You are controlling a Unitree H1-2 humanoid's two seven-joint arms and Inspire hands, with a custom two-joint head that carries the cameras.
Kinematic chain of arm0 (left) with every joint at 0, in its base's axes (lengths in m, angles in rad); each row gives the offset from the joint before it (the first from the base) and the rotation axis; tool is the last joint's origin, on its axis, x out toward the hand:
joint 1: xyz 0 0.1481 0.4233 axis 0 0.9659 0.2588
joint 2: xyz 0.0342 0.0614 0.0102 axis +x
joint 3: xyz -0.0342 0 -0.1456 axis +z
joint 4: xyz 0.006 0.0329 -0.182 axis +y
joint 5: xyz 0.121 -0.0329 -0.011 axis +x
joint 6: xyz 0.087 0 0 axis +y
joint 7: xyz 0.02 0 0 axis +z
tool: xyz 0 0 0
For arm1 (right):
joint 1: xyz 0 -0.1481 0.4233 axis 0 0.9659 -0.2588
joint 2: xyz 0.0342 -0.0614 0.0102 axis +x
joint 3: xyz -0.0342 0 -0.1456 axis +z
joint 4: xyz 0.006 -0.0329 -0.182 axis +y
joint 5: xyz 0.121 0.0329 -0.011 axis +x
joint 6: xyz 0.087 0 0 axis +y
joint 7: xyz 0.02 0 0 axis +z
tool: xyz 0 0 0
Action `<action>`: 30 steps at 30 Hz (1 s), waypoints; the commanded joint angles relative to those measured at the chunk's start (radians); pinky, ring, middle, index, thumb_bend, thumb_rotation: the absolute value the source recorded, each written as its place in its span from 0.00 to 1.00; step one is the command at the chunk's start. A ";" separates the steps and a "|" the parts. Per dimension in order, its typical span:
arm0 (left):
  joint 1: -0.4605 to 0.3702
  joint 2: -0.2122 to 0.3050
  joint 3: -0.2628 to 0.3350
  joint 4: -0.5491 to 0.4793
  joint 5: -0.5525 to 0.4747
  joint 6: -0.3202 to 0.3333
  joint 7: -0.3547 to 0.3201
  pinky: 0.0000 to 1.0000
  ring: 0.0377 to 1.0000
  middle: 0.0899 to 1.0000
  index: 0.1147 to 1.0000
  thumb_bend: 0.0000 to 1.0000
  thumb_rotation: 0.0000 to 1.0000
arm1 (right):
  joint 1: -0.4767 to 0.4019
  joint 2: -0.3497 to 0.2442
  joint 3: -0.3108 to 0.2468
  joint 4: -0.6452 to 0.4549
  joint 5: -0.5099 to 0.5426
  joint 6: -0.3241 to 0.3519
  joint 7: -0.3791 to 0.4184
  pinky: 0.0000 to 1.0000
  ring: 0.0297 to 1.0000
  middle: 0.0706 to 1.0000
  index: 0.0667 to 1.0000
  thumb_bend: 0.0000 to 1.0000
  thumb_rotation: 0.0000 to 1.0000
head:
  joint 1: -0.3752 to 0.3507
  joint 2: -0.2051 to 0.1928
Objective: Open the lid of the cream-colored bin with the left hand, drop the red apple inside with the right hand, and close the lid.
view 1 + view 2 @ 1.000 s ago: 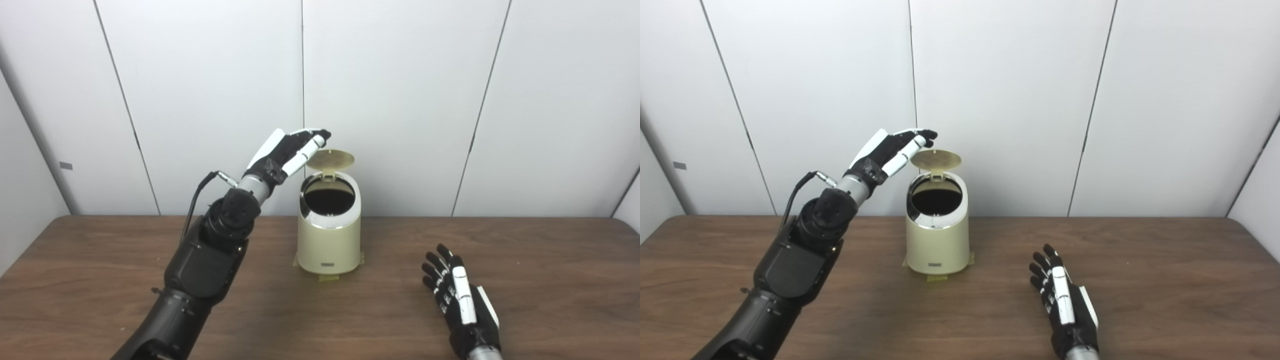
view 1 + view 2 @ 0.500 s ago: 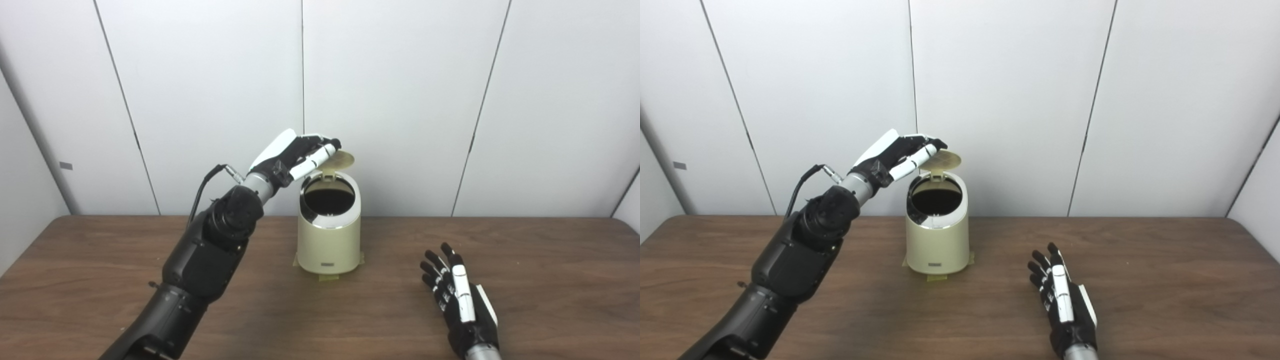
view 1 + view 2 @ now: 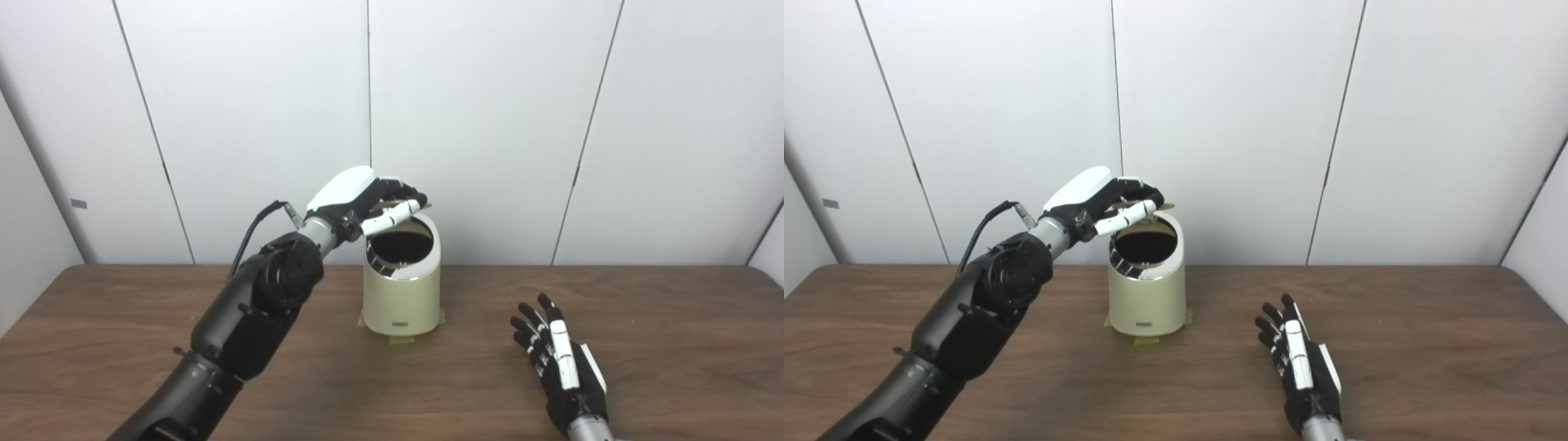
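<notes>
Left hand [image 3: 361,199], fingers spread and holding nothing, rests atop the lid [image 3: 422,204] to press it down over the bin [image 3: 401,288] below. Right hand [image 3: 560,361] hovers above the table [image 3: 674,343], fingers apart. Apple not visible, presumably inside.

Black casing is covering the left arm [image 3: 245,331], bulging into a rounded elbow joint, with a silver cuff showing at the wrist and a black cable looping off it. The left hand [image 3: 361,199] is wearing a glossy white back shell over dark fingers. The right hand [image 3: 560,367] is showing black fingers with white strips along them.
</notes>
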 commanded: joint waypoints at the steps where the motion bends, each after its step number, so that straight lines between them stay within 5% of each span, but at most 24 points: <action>1: -0.040 0.043 -0.025 -0.045 0.074 -0.026 0.000 0.77 0.81 0.78 0.74 0.50 1.00 | -0.008 -0.005 0.001 0.025 -0.005 0.026 -0.005 0.91 0.87 0.90 1.00 0.57 0.91 | -0.002 0.003; 18: -0.010 0.115 -0.134 -0.094 0.341 -0.091 -0.100 0.94 0.85 0.80 0.78 0.53 1.00 | -0.015 -0.010 0.007 0.044 -0.020 0.022 -0.005 0.93 0.86 0.89 1.00 0.59 0.92 | -0.014 0.018; 30: 0.048 0.105 -0.114 -0.166 0.383 -0.073 -0.169 0.93 0.87 0.83 0.82 0.55 1.00 | -0.014 -0.015 0.014 0.043 -0.037 0.031 -0.004 0.92 0.86 0.88 1.00 0.60 0.93 | -0.026 0.034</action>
